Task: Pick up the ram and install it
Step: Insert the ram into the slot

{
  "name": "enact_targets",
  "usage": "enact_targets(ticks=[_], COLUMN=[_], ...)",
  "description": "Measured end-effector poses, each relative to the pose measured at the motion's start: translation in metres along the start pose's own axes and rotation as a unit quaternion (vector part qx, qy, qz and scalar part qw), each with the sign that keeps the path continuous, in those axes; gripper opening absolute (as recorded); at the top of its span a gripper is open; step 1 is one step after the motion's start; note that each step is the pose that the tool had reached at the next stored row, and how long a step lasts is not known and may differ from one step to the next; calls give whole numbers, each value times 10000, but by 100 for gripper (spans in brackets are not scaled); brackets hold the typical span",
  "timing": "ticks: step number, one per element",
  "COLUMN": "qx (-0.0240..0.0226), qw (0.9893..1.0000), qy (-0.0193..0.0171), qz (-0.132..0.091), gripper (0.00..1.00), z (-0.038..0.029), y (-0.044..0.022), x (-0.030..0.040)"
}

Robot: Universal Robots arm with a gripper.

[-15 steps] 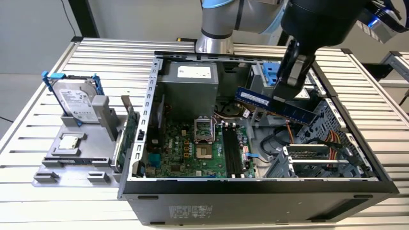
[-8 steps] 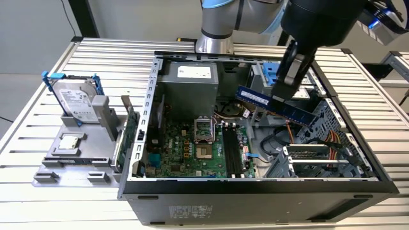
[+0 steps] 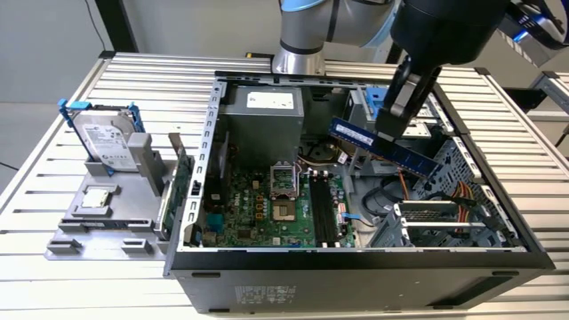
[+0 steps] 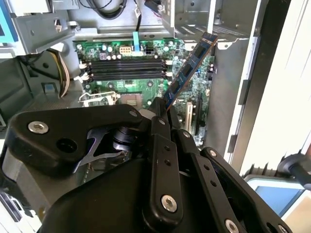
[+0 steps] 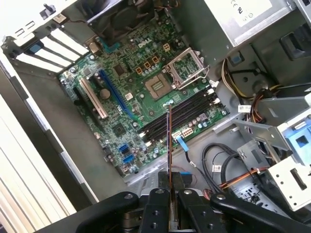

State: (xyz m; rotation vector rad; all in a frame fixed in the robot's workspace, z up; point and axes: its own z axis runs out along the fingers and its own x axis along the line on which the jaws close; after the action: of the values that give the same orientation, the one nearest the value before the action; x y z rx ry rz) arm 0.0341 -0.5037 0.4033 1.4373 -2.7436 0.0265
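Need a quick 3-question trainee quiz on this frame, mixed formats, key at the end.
1. True or false: the ram is already seated in the memory slots.
2. What is the gripper shut on? A) the ram B) a cable C) a fan
3. Fill in: the hard drive stands outside the case, on the exterior view's ____.
Key: 1 false, it is held tilted above them; 2 A; 3 left.
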Motion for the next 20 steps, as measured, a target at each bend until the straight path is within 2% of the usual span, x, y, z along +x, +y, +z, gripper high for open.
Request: enact_targets(ticks=[5,14,20], qx=[-8,-10,-21], qw=[9999,9998,9990], qy=[-1,-1,-2], qz=[166,205,440], gripper=[0,0,0], z=[0,0,0], y=[0,0,0], x=[0,0,0])
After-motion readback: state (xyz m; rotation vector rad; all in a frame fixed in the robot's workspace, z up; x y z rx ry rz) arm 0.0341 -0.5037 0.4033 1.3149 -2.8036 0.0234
